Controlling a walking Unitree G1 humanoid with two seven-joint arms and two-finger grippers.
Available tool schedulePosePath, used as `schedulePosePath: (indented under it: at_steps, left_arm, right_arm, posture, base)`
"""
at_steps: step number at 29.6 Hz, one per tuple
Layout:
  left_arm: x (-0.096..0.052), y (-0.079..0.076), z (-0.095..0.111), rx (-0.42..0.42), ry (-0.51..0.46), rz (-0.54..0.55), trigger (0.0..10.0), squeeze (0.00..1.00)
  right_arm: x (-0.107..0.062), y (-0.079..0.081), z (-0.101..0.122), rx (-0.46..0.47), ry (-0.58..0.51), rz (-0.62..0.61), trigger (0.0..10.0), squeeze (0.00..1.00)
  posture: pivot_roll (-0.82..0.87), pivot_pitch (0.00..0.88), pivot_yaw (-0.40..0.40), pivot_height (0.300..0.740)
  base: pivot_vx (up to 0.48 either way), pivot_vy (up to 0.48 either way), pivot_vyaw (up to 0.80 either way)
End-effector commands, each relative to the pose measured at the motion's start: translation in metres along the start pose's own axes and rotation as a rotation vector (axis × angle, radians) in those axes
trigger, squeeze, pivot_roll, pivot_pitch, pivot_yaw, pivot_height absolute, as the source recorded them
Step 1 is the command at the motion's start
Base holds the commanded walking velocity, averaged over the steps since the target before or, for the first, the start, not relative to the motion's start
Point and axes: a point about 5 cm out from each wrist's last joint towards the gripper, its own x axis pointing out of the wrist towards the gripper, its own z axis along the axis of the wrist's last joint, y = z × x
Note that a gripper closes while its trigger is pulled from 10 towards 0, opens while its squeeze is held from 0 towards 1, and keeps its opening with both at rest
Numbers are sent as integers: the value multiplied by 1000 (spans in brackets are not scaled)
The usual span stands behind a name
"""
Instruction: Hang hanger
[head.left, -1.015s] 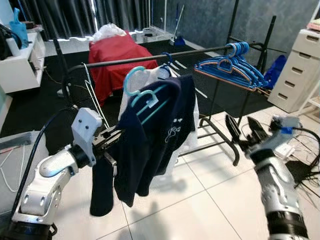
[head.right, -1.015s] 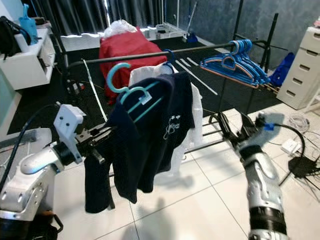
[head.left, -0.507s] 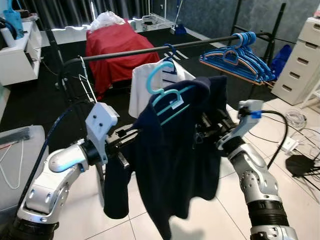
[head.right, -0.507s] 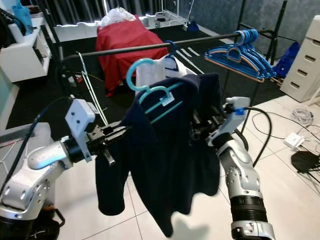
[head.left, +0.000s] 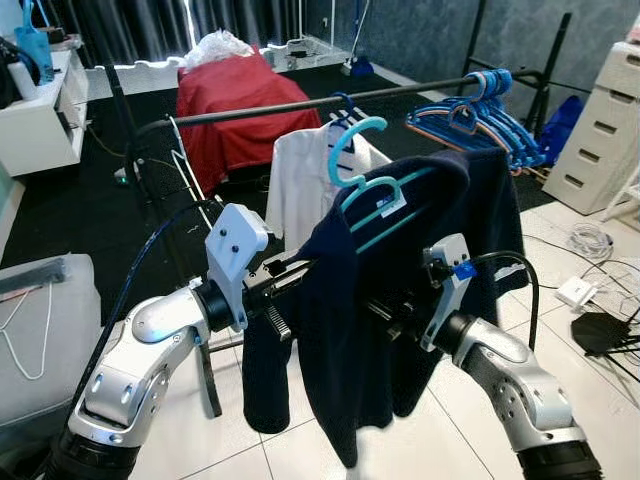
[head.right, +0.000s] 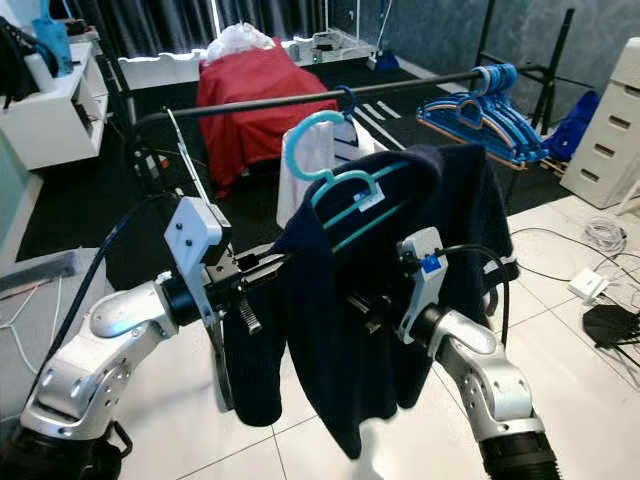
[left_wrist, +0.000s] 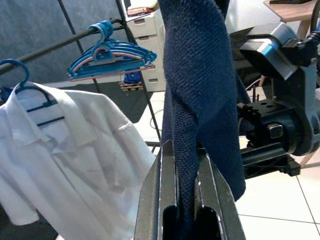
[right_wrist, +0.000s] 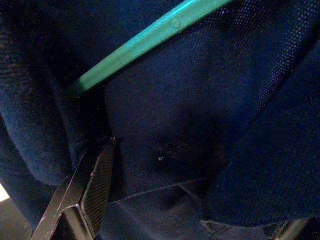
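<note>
The black clothes rail (head.left: 300, 102) runs across the room ahead, well beyond the robot's arms, with a white shirt (head.left: 300, 185) already hanging from it on a dark hanger and a cluster of empty blue hangers (head.left: 480, 115) bunched at its right end. In front of it, carried in the air, is the navy polo shirt (head.left: 400, 290) draped on a teal hanger (head.left: 365, 180), whose hook stands free, tilted, and below the level of the rail. The left gripper (head.left: 285, 290) is clamped on a fold of the shirt's left shoulder; the left wrist view shows its two fingers (left_wrist: 167, 190) pressed against the navy cloth between them. The right gripper (head.left: 385, 308) is pushed into the front of the shirt under the hanger bar; the right wrist view shows one finger (right_wrist: 92, 187) beside dark cloth, but whether it grips anything cannot be told.

The step in hand looks like the right gripper working to take hold of the shirt while the left holds it, with hanging not yet done. Hanging it afterwards calls for lifting the hook above the rail in the open stretch between the white shirt and the blue hangers, then lowering it on
</note>
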Motion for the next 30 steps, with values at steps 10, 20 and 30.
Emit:
schedulePosePath:
  at_steps: [10, 20, 30]
  left_arm:
    - [3, -1, 8, 4, -33, 1, 10000, 0]
    - [-16, 24, -21, 59, 158, 149, 10000, 0]
    - [-58, 49, -32, 193, 336, 196, 10000, 0]
  right_arm:
    - [0, -22, 29, 13, -144, -242, 0, 0]
    - [-15, -31, 37, -52, -118, -317, 0, 0]
    - [-62, -78, 83, -182, -169, -617, 0, 0]
  posture:
    - [-48, 0, 32, 740]
    - [-52, 0, 31, 740]
    - [-59, 0, 26, 740]
  base:
    - [0, 0, 0]
    - [0, 0, 0]
    - [0, 0, 0]
